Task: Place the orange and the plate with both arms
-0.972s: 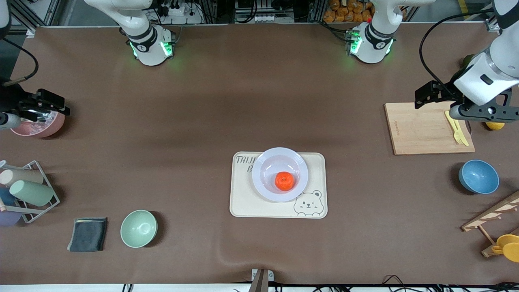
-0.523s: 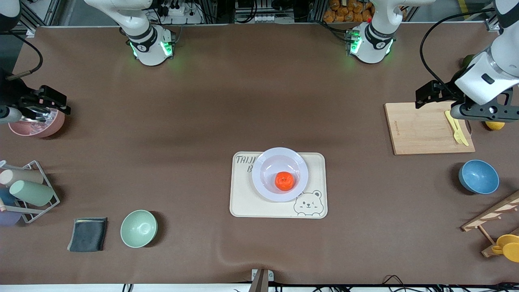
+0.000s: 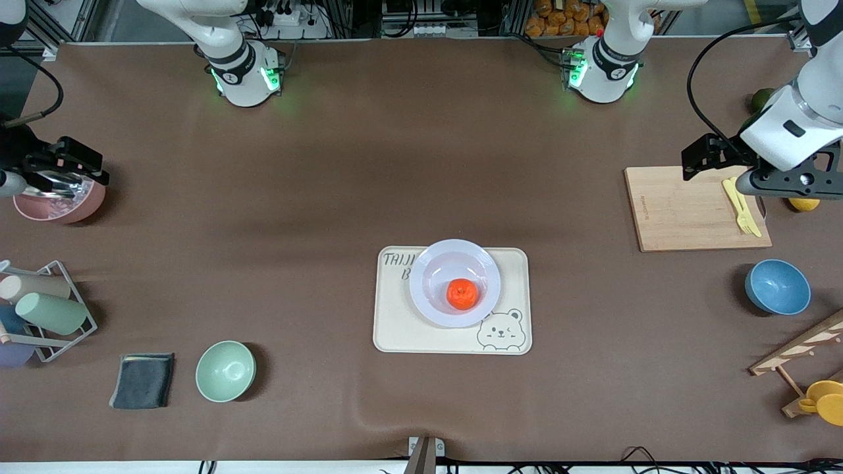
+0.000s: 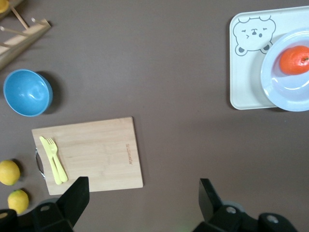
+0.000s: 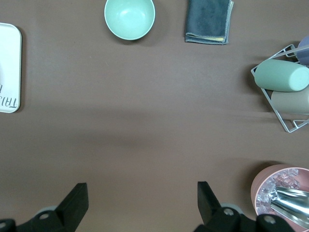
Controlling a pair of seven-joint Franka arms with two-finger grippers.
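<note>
The orange (image 3: 462, 293) lies in the pale lavender plate (image 3: 435, 263), which rests on the cream bear-print tray (image 3: 395, 329) at the table's middle. Both also show in the left wrist view, the orange (image 4: 294, 59) on the plate (image 4: 285, 94). My left gripper (image 3: 787, 185) hangs open and empty over the end of the wooden cutting board, far from the plate; its fingers stand wide apart in the left wrist view (image 4: 142, 198). My right gripper (image 3: 41, 181) hangs open and empty over the pink bowl at the right arm's end, shown in the right wrist view (image 5: 141, 200).
A cutting board (image 3: 685, 210) holds a yellow fork (image 3: 741, 207), with lemons (image 3: 803, 203) beside it. A blue bowl (image 3: 777, 287) and a wooden rack (image 3: 800, 355) lie nearer the camera. At the right arm's end are a pink bowl (image 3: 62, 205), cup rack (image 3: 46, 309), grey cloth (image 3: 143, 380) and mint bowl (image 3: 225, 371).
My left gripper has drifted slightly outward toward its own end of the table. The orange, plate and tray have not moved.
</note>
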